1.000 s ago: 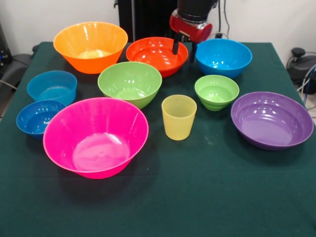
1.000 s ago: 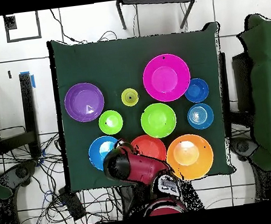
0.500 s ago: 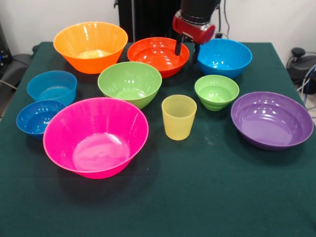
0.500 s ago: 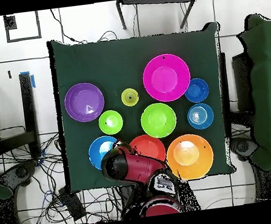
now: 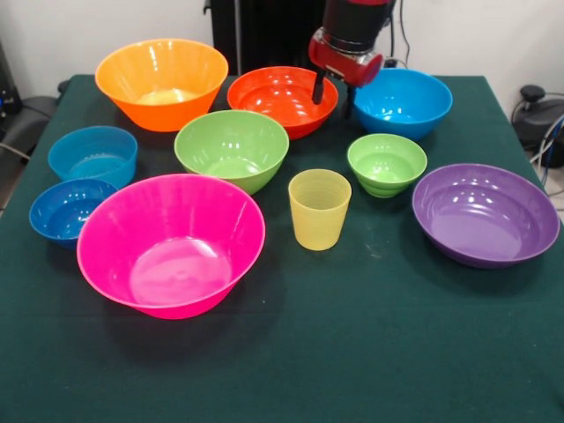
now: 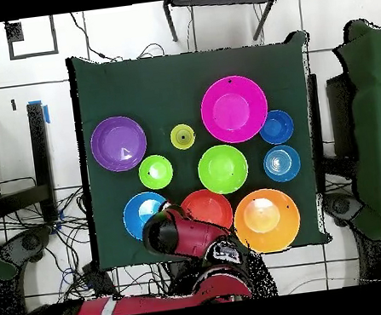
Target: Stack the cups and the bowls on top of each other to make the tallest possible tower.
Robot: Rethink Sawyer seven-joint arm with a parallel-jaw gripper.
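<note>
Gripper (image 5: 332,92) at far desk edge, fingers apart, empty, straddling red bowl (image 5: 280,99) rim beside blue bowl (image 5: 401,101); risk: descending finger clips blue rim, shoving it.

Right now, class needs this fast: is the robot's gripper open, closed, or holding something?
Gripper: open, holding nothing, its two fingers apart at the gap between the red-orange bowl and the blue bowl.

A table (image 5: 370,352) covered in dark green cloth is seen on a white tiled floor (image 6: 127,35). Cables (image 6: 71,273) are strewn beside one table edge. A white wall (image 5: 53,35) is seen behind.
</note>
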